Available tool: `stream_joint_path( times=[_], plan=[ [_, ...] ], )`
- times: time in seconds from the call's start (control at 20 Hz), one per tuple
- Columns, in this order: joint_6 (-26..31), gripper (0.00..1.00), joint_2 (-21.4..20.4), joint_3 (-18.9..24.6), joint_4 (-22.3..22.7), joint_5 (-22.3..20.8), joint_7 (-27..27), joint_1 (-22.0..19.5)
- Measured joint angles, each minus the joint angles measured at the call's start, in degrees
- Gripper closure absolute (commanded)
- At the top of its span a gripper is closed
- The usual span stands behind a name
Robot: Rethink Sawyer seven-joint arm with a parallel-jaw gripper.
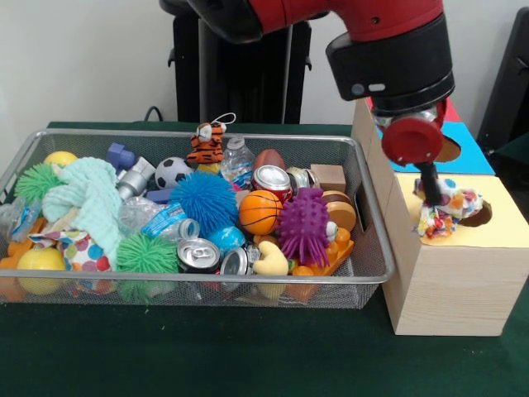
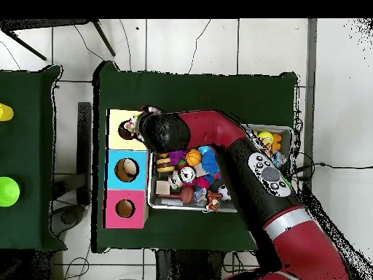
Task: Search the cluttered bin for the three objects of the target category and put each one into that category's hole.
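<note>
My gripper (image 1: 431,195) hangs just left of the hole (image 1: 478,215) in the yellow top (image 1: 506,222) of the wooden box, at the right of the front view. It is shut on a white polka-dot cloth (image 1: 443,213), which bunches up around the black fingers at the hole's left rim. In the overhead view the cloth (image 2: 130,127) peeks out beside the arm's head on the yellow panel (image 2: 115,120). In the wire bin (image 1: 198,136), a mint-green cloth (image 1: 87,194) and another dotted cloth (image 1: 79,250) lie at the left.
The bin also holds balls, soda cans (image 1: 197,255), plastic bottles, a purple spiky ball (image 1: 303,225), a basketball (image 1: 260,212) and a tiger toy (image 1: 205,145). Behind the yellow panel come a blue panel (image 2: 116,169) and a pink one (image 2: 115,209), each with a hole.
</note>
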Motion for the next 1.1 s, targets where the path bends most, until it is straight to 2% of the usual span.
stream_joint_path(
  times=[0.4,1.1],
  plan=[
    [-0.6,1.0,1.2,-3.2,0.0,0.0,0.0,1.5],
    [-1.5,1.0,-0.2,-6.5,0.0,1.5,0.0,4.3]
  ],
)
